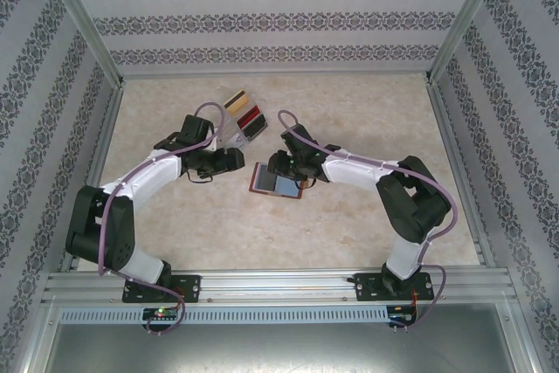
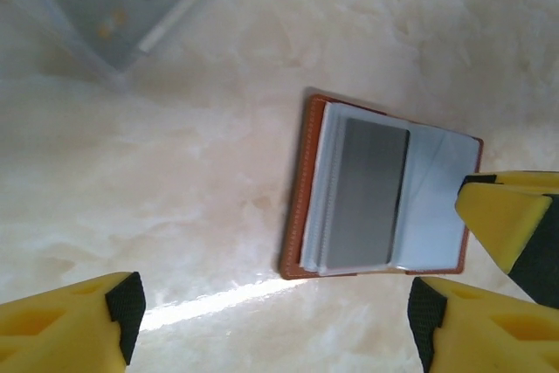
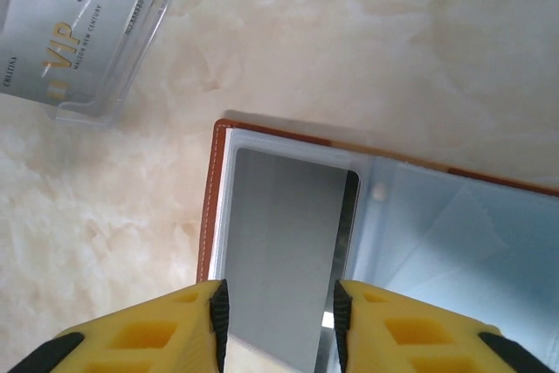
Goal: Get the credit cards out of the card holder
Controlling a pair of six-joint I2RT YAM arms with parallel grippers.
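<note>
Card holder [image 1: 276, 183] lies open on the desk [image 1: 367, 128] btwn both arms, a grey card [image 3: 279, 233] sleeved inside. Right end effector [image 3: 279, 325] straddles that card's near end, jaws part-spread and gripping nothing, apparently lining up to draw it out. Left end effector [image 2: 271, 325] hangs released, spread wide, just beside the holder, prob. to steady it. Farther back, fanned cards [image 1: 244, 113] lie close by, right beside the left end effector.

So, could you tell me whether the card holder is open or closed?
Open. The card holder lies spread flat on the table, clear sleeves facing up, with a grey card inside one.
</note>
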